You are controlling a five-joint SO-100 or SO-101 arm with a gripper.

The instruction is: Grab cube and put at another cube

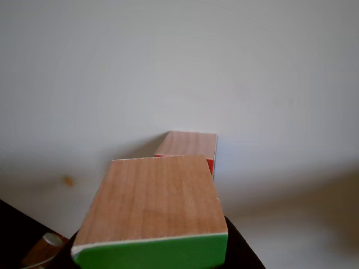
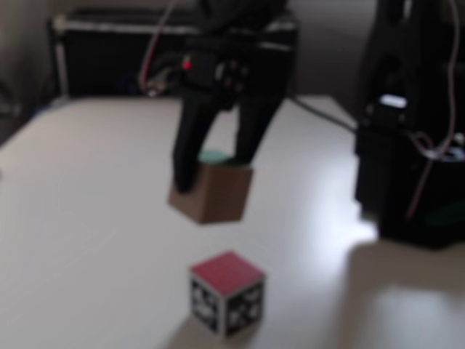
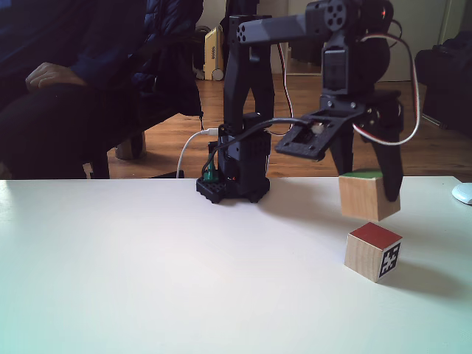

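While clamped in the gripper (image 3: 369,193) — the cube (image 3: 363,196), lifted off the table (image 3: 147,265)
Right of centre, hanging just above another cube (image 3: 372,252) — apart, not touching

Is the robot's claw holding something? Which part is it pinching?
Yes. The claw holds the green-faced wooden cube in the air, pinched by two opposite side faces, green face up, above the table.

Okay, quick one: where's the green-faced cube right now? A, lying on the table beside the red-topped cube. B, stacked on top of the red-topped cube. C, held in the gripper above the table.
C: in a fixed view the gripper clamps the green-faced cube, which hangs clear of the table, apart from the red-topped cube below.
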